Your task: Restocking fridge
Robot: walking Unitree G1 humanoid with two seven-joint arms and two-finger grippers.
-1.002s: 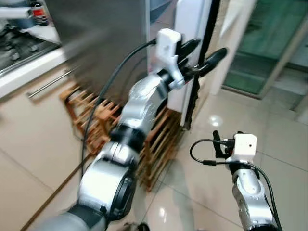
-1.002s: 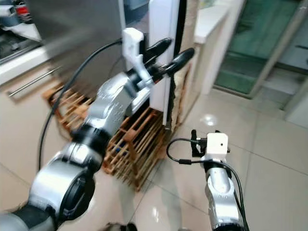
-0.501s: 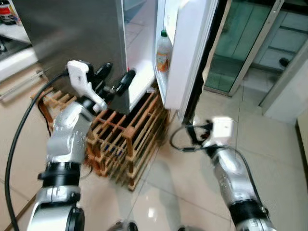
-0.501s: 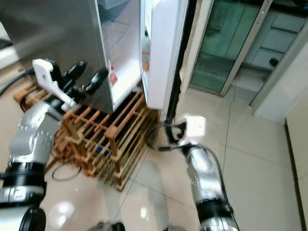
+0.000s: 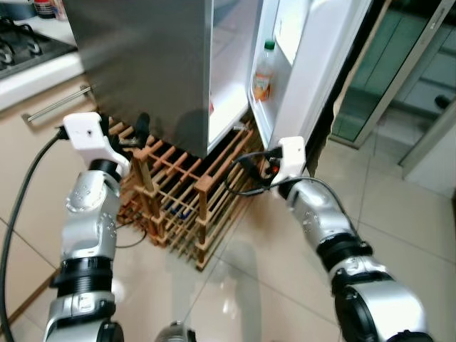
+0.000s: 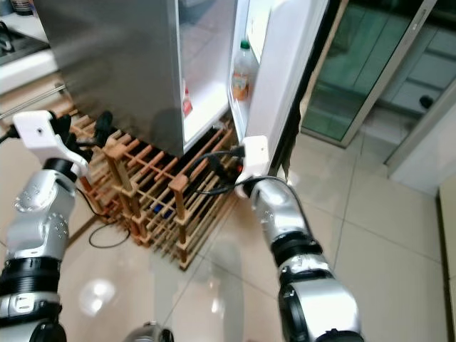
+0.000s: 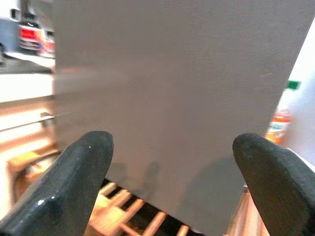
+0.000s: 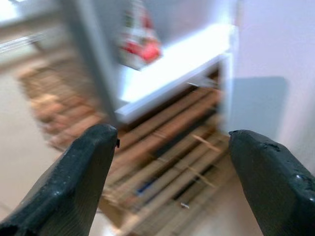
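Big steel fridge (image 5: pixel 153 64) fills the upper left of the frame, door (image 5: pixel 313 64) swung open toward upper middle, orange bottle (image 5: pixel 263 71) sitting in the door shelf. Wooden rack (image 5: pixel 189 199) sprawled low at centre, right under the opening. Left gripper (image 7: pixel 172 172) spread wide, empty, facing the steel side. Right gripper (image 8: pixel 167 167) also spread, empty, aimed at the bottom shelf. Probably risky: snagging a cable or elbow on that rack, or bumping the door and rattling the bottle loose.
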